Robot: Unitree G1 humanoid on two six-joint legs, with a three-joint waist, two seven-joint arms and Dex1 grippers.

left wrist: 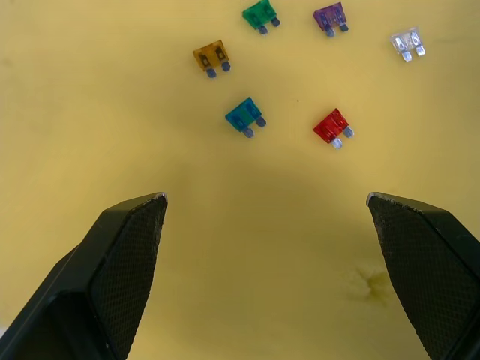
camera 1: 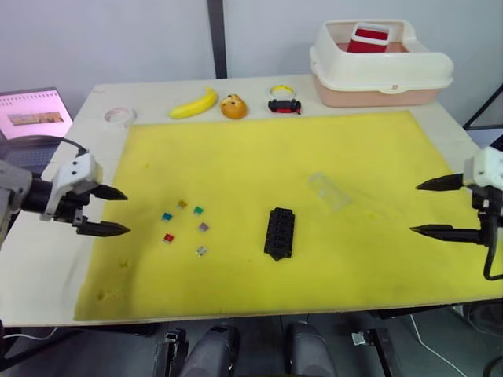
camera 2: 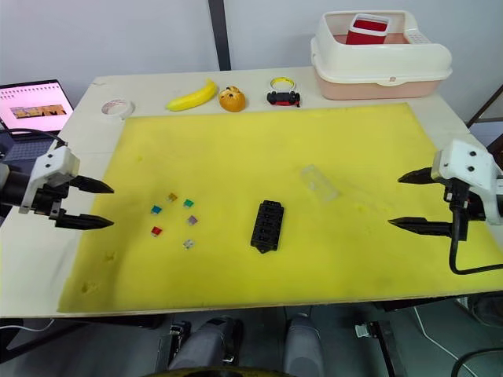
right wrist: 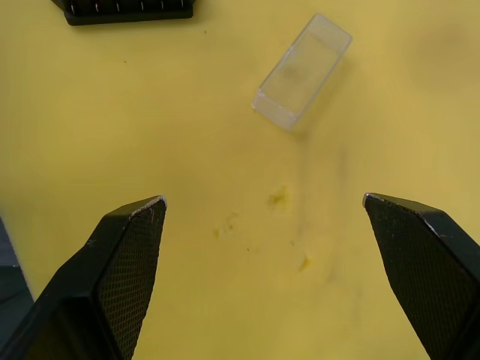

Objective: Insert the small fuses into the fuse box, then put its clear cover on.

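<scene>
Fuse box point(camera 1: 280, 232) lies between fuses point(camera 1: 185, 224) and cover point(camera 1: 328, 190).

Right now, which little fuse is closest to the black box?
The grey fuse. It lies at the near right corner of the group, closest to the fuse box; the teal, red, green and brown ones lie farther left.

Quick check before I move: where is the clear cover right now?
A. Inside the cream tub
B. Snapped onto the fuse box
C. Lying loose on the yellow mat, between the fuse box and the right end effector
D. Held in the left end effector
C: the clear cover lies on the yellow mat, apart from the fuse box, and the open right end effector is empty.
</scene>
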